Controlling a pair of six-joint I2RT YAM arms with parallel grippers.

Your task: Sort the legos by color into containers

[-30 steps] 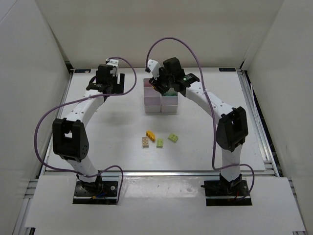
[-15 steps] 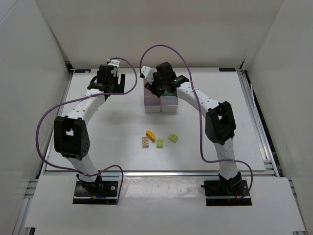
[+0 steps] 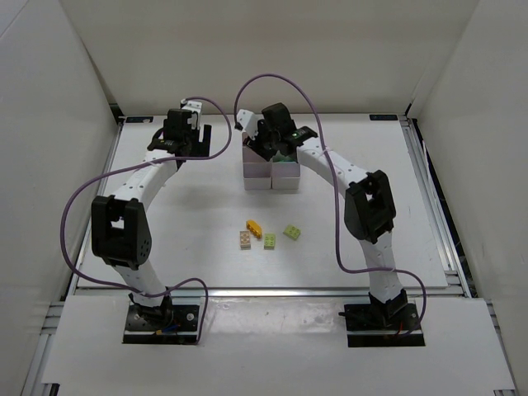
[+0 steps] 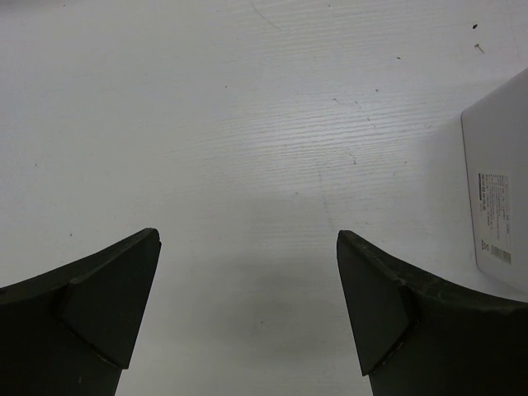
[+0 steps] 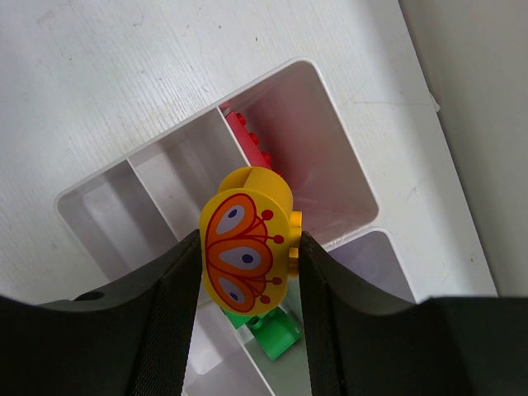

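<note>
My right gripper is shut on a yellow lego with an orange butterfly print, held above the containers. Below it, a red lego lies in one bin and a green lego in another. In the top view the right gripper hangs over the back of the containers. An orange-yellow lego, a tan-orange one and two lime ones lie on the table. My left gripper stands open over bare table at the back left.
A white object with a small label shows at the right edge of the left wrist view. White walls enclose the table on three sides. Purple cables loop over both arms.
The right arm has swung a little to the left over the containers, still holding the yellow lego. The left arm has not moved.
</note>
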